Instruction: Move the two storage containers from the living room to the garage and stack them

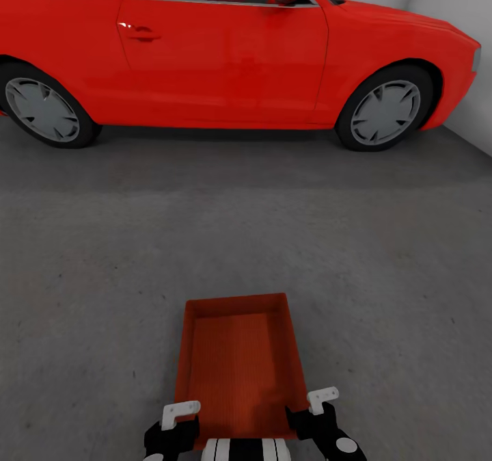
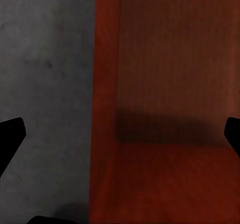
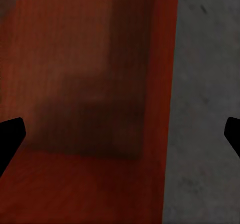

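Setting: garage, dark grey concrete floor (image 1: 123, 256), white walls at the far right corner.
Container: 1 orange-red open-topped bin (image 1: 239, 365) directly ahead of the robot, between the 2 arms, its ribbed base in plain sight; whether it rests on the floor or is carried just above it cannot be told.
Left end effector (image 1: 179, 416): at the bin's near left corner; in the left wrist view the fingers sit wide apart astride the bin's left wall (image 2: 105, 109), so it reads as released, though contact cannot be confirmed.
Right end effector (image 1: 316, 406): at the near right corner; fingers likewise spread astride the right wall (image 3: 162, 109), apparently released.
Other item: glossy red car (image 1: 225, 50), side-on, well apart from the bin.
Progress: by my judgement, 1 bin has reached the garage; the 2nd has yet to be fetched and stacked on top.
Obscured: the bin's near edge sits behind the robot's arms and trunk; both wrist views are blurred, finger pads cut off at the frame edges.
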`<state>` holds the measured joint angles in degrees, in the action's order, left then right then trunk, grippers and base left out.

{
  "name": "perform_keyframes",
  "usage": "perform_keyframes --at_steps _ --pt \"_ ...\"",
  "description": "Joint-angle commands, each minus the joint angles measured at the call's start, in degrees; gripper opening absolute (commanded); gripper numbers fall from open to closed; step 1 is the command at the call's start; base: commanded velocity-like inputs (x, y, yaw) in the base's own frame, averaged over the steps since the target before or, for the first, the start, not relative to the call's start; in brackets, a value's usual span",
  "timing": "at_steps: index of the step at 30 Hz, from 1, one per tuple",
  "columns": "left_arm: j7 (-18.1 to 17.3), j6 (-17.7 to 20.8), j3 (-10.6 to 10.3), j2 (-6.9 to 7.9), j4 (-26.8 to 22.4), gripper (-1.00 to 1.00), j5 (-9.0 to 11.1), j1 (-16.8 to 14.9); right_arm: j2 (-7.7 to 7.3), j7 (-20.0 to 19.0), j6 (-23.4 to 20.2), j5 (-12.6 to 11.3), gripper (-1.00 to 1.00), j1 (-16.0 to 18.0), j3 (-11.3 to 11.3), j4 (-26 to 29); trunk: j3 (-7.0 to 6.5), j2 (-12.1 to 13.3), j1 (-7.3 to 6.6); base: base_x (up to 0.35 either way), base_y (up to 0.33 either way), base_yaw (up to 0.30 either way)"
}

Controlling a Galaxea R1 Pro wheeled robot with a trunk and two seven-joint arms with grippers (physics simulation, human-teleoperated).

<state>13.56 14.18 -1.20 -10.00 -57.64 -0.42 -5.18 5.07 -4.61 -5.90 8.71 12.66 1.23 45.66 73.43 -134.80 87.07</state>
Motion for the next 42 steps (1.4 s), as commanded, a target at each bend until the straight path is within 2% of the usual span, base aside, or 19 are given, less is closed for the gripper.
perform_keyframes --at_steps 1,42 --pt "0.32 0.33 -0.12 0.0 -0.09 1.0 -0.04 0.01 0.01 -0.22 -0.35 0.6 1.0 0.0 -0.08 0.13 0.04 -0.02 -0.01 0.0 0.0 0.0" --pt "0.41 0.15 -0.2 0.0 -0.08 1.0 -0.1 0.0 -0.07 0.48 -0.39 0.6 1.0 0.0 -0.09 0.13 0.04 -0.02 -0.01 0.0 0.0 0.0"
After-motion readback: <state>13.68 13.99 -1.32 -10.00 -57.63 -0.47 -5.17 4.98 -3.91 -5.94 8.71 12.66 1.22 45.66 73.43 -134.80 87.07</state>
